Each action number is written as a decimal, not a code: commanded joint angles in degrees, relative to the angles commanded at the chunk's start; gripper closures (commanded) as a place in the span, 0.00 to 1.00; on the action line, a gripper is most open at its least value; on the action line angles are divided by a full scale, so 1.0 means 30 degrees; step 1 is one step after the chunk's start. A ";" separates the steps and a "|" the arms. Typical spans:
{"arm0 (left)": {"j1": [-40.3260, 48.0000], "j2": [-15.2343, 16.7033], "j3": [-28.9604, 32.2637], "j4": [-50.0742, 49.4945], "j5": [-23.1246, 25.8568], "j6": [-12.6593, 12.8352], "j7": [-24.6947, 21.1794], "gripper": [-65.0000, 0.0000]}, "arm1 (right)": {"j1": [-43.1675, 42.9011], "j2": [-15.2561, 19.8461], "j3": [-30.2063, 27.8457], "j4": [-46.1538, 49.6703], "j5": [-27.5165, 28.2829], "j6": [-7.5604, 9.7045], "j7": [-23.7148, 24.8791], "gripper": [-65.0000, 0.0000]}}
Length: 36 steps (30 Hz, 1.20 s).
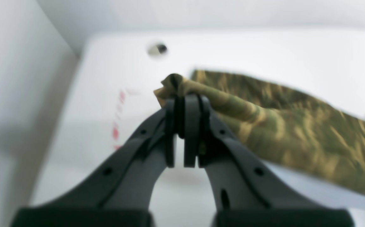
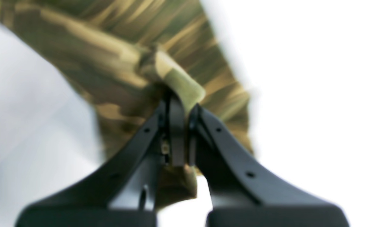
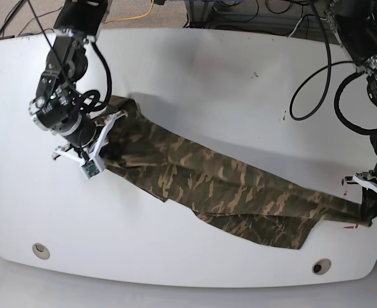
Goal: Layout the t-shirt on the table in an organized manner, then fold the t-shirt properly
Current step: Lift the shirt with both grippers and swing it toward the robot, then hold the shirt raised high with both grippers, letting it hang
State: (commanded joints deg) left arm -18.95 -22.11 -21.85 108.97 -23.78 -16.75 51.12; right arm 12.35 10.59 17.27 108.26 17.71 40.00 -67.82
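Both grippers, left [image 1: 184,107] and right [image 2: 182,108], are clamping opposite ends of the shirt [image 3: 227,186], stretching it across the table [image 3: 195,70]; next it likely needs lowering flat.

Bright, wrist cams blurry w/ glare

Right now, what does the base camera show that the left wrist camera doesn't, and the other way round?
Only the base view shows the whole t-shirt stretched between both arms, the right gripper, and cables behind the table. Only the left wrist view shows, close up, the left gripper with its fingers pinched on a bunched bit of fabric. Both show camouflage cloth, white tabletop, and a grommet hole.
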 joint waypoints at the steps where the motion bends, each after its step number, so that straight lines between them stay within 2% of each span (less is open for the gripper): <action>1: -0.0176 0.0029 0.0059 0.0000 0.0088 0.0000 0.0000 1.00 | 0.0322 0.0088 0.0000 -0.0205 0.0000 0.0000 -0.0059 1.00; 4: -0.1407 0.0059 0.0352 -0.0029 0.0381 0.0059 0.0000 1.00 | 0.2286 0.0498 0.0000 -0.1260 0.0000 0.0000 -0.0205 1.00; 13: -0.6212 0.1612 0.0674 -0.1407 0.1436 0.0088 0.0586 0.99 | 0.8557 0.1905 -0.0117 -0.5128 0.0000 0.0000 -0.0205 1.00; 16: -0.8645 0.2256 0.0674 -0.2432 0.1905 0.0088 0.1377 0.99 | 1.1429 0.2755 -0.1231 -0.7062 0.0000 0.0000 -0.0205 1.00; 19: -1.0579 0.2667 0.0674 -0.3106 0.2344 0.0088 0.1495 0.99 | 1.3949 0.3575 -0.2432 -0.8410 0.0000 0.0000 -0.0205 1.00; 30: -1.6352 0.3253 0.1260 -0.5158 0.2637 0.0088 0.1817 0.99 | 2.2359 0.4190 -0.5187 -1.2864 -0.0029 0.0000 0.0029 1.00; 36: -1.8022 0.3253 0.1289 -0.5216 0.2637 0.0088 0.2198 0.99 | 2.5260 0.4308 -0.6740 -1.4095 -0.0029 0.0000 0.0498 1.00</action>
State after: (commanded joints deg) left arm -73.01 -12.35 -17.98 93.32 -15.87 -16.48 57.71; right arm 88.13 23.52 -2.95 65.98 17.63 40.00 -66.33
